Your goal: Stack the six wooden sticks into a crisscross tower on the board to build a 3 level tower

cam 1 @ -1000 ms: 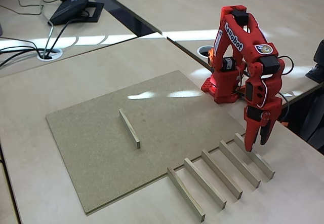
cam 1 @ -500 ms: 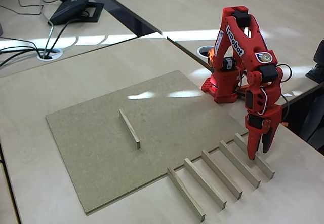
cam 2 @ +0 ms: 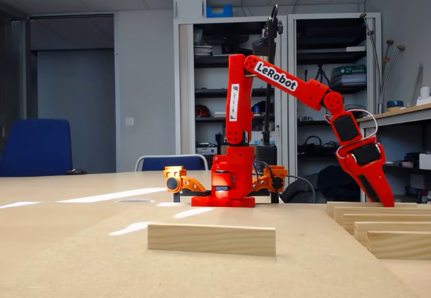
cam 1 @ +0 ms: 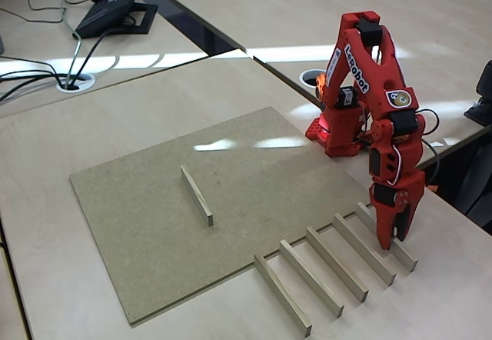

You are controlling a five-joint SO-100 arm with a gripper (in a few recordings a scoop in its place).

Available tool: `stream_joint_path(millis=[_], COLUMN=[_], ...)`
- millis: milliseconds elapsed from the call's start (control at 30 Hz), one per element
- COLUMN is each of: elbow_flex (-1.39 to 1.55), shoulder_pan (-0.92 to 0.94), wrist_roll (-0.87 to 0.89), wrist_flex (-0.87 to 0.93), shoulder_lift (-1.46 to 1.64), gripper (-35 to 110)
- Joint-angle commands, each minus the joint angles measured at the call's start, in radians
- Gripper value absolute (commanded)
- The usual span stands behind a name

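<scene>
In a fixed view from above and to the side, the board (cam 1: 200,225) lies flat on a pale beige tabletop (cam 1: 92,125), a dull brown-grey sheet with glare streaks across its far part. One wooden stick (cam 1: 197,194) lies alone near the middle of the board. Off the board's right edge, five more sticks (cam 1: 336,263) lie side by side on the tabletop in a parallel row, the nearest one touching the board's edge. The red arm (cam 1: 369,86) stands beyond the board's far right corner and bends down over the stick at the far end of the row. Its gripper (cam 1: 392,236) points down with the tips at that stick; the fingers are close together, but whether they clench the stick cannot be told. A black desk phone (cam 1: 115,5) with cables sits on another table well beyond the board.

In another fixed view, low at table level, the lone stick (cam 2: 211,239) lies broadside on the board (cam 2: 101,264). The row of sticks (cam 2: 384,227) sits to its right, and the gripper (cam 2: 384,197) reaches down to the rearmost one. Behind the board stand open shelving (cam 2: 222,75), a grey wall, and a blue chair (cam 2: 37,146) at left.
</scene>
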Motion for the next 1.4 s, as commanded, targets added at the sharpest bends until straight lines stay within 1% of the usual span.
stream_joint_path(millis=[0,300,433,600,767,900,967,1067,1133,1200,1367], elbow_flex=[0.012,0.04,0.055,0.077,0.054,-0.052,-0.135,-0.276,-0.341,-0.37,-0.341], shoulder_pan=[-0.005,0.015,0.02,0.031,0.038,0.057,0.074,0.132,0.193,0.27,0.495], wrist_roll=[0.006,-0.003,0.0,0.017,0.023,0.028,0.032,-0.018,-0.087,-0.178,-0.417], wrist_flex=[-0.005,-0.008,-0.021,-0.032,0.025,0.192,0.334,0.555,0.672,0.746,0.816], shoulder_lift=[0.012,0.02,0.021,0.028,0.049,0.097,0.12,0.141,0.153,0.17,0.224], gripper=[13,12,9,0,0,0,0,0,0,0,0])
